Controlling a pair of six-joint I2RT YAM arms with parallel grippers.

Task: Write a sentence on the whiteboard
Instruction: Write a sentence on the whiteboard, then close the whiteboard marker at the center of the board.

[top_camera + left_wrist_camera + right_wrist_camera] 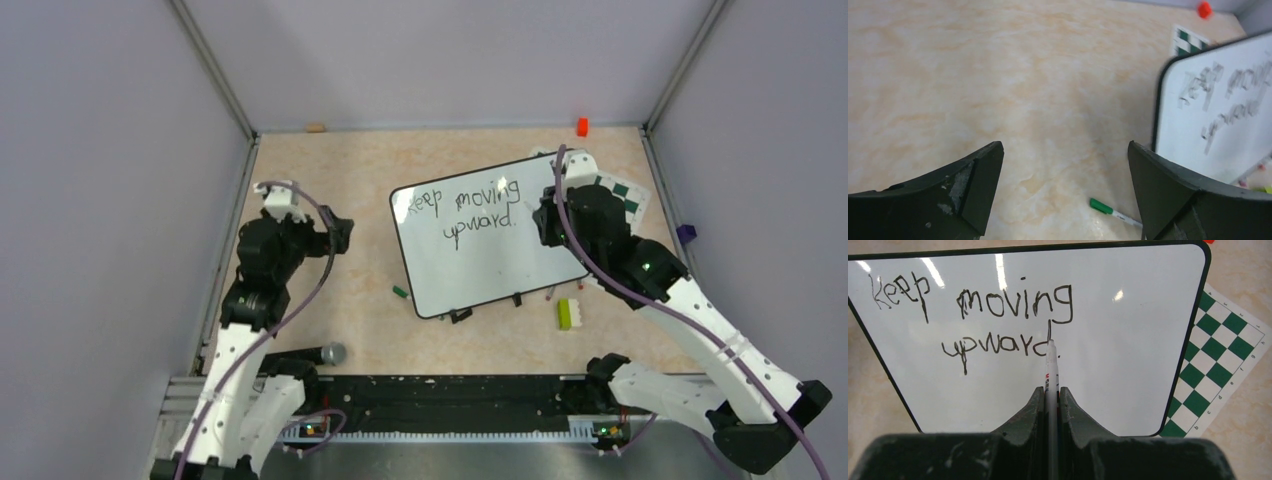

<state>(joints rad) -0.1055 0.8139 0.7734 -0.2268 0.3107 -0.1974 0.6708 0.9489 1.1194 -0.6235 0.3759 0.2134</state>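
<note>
Pinching the marker [1051,365] between the narrow jaws of my right gripper [1050,396], I hold its slim white barrel with the tip pointing at the end of the "d" in "upward". I can't tell whether it touches the board. It is a light, stiff, smooth plastic tube (slippery enough to twist in my grip, I'd judge), so a hold square across the barrel seems right.

Beyond the tip runs the sentence [998,325], "Keep moving upward", in dark wobbly strokes over two lines on the upper left of the whiteboard [1128,340]. The board is a hard, glossy white panel with a thin black rim and rounded corners, resting right of centre on the table. It looks light and likely to slide under a push, and the ink would probably smear at a touch.

A green-and-white chequered chess mat [1228,370] shows past its right edge. My left gripper [1065,165] hangs wide open and empty over the mottled beige table [973,75], near a green-capped pen [1110,211].
</note>
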